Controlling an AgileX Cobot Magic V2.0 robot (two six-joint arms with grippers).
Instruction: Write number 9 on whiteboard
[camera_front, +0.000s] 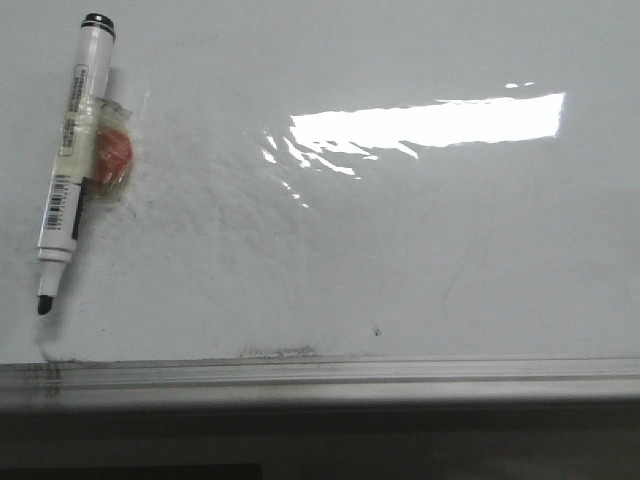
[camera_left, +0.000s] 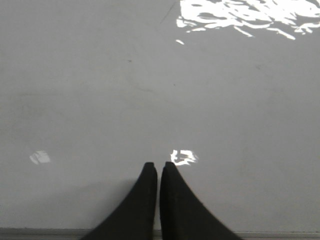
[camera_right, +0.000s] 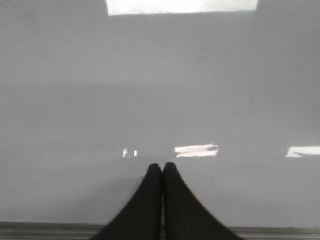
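Whiteboard (camera_front: 420, 250) fills almost the whole front view, glossy and pale, with a bright glare patch (camera_front: 440, 120) right of centre and faint grey smudges (camera_front: 250, 210) spread across the middle. A grey metal rail (camera_front: 320, 375) runs along its near edge. At the far left a marker (camera_front: 70, 160) lies flat on the board, black cap end away from the camera and its bare dark tip (camera_front: 43, 303) pointing toward the rail. A red-orange lump (camera_front: 112, 155) under clear tape is fastened to the barrel's right side. No number 9 can be made out on the board here; only a tiny dark speck (camera_front: 377, 329) sits near the rail. Neither arm shows in this view.

In the left wrist view, the left end effector (camera_left: 159, 167) hangs over bare board, its two black fingers (camera_left: 145, 200) pressed together with only a thin seam between them and nothing pinched. Broken glare (camera_left: 250, 17) lies on the board well beyond the fingertips, and a strip of the rail shows beside the fingers' base.

In the right wrist view, the right end effector (camera_right: 161, 167) is likewise closed tip to tip over plain board, holding nothing. Small reflections (camera_right: 196, 150) sit just past the tips and the rail crosses by the fingers' base
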